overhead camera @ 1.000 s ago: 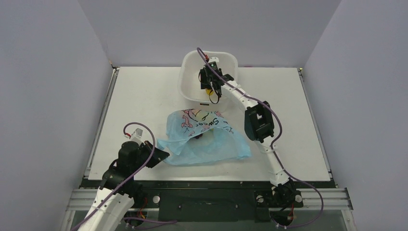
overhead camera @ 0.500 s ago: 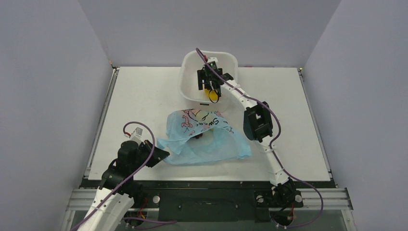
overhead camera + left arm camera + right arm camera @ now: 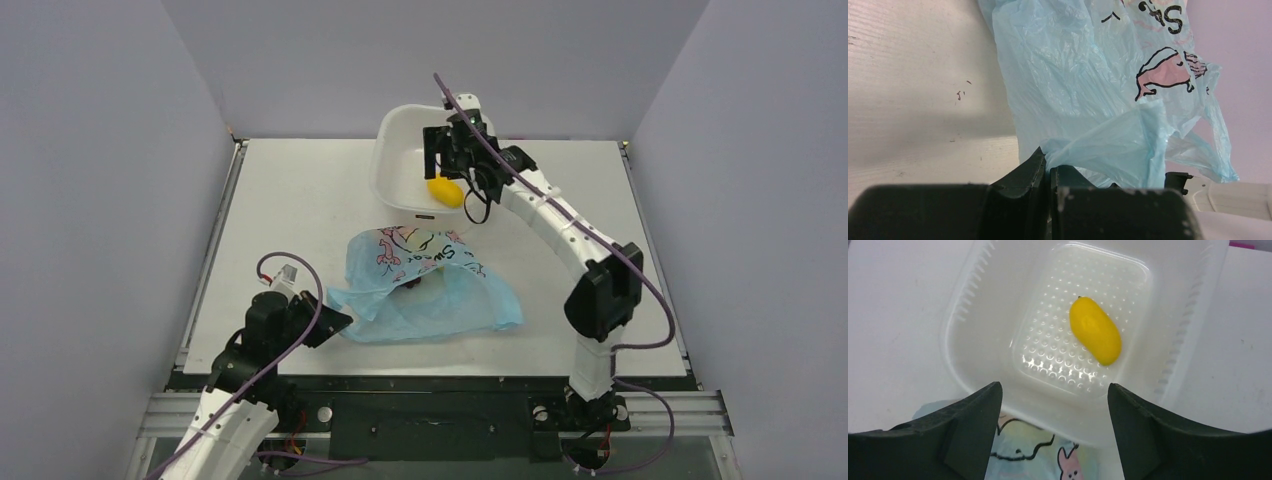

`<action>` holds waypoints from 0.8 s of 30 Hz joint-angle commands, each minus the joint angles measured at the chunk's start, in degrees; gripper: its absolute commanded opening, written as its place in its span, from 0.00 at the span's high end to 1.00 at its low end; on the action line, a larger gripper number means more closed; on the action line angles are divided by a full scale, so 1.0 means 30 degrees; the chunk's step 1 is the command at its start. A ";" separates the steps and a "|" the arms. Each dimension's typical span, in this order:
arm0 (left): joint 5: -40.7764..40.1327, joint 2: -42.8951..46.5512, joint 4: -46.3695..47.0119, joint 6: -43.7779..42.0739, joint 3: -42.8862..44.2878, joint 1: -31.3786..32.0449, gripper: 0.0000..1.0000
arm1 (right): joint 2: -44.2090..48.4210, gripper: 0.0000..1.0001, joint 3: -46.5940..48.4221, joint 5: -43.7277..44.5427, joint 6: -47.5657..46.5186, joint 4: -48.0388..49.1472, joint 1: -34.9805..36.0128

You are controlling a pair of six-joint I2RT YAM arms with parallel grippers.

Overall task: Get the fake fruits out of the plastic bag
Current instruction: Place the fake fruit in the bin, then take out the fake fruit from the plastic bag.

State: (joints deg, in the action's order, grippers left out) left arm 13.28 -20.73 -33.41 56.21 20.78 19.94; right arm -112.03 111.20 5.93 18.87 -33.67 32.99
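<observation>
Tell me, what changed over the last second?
The right fingers let go of the mango, which now lies in the white tub, then rose and swung to the right. The left fingers stay clamped on the plastic bag, which hasn't moved.

The white table (image 3: pixel 290 210) carried 2 things directly. A white square tub (image 3: pixel 384 170) sat at its far edge. The light blue plastic bag (image 3: pixel 450 300) lay crumpled just in front of the tub, its printed patch on the tub's side.
</observation>
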 commanded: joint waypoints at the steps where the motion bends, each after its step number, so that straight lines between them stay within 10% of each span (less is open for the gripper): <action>1: -0.0203 -0.0307 0.0592 -0.0538 0.1085 0.0090 1.00 | 0.4088 0.28 -0.4024 0.1052 0.0078 0.0192 0.1754; 16: 0.0053 -0.0462 0.0501 -0.0556 0.2036 0.0063 1.00 | 1.4894 0.43 -1.9615 0.4185 0.1834 0.7737 1.0784; 24: 0.0412 -0.0878 -0.1980 -0.1711 0.4619 0.0061 0.62 | 1.2553 0.46 -2.2120 0.3568 0.3252 1.3277 1.2036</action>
State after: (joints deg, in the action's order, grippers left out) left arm 13.96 -22.72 -35.90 54.06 27.49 19.94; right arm -71.57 46.11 15.11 25.23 -7.66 68.38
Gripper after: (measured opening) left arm 0.344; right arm 0.542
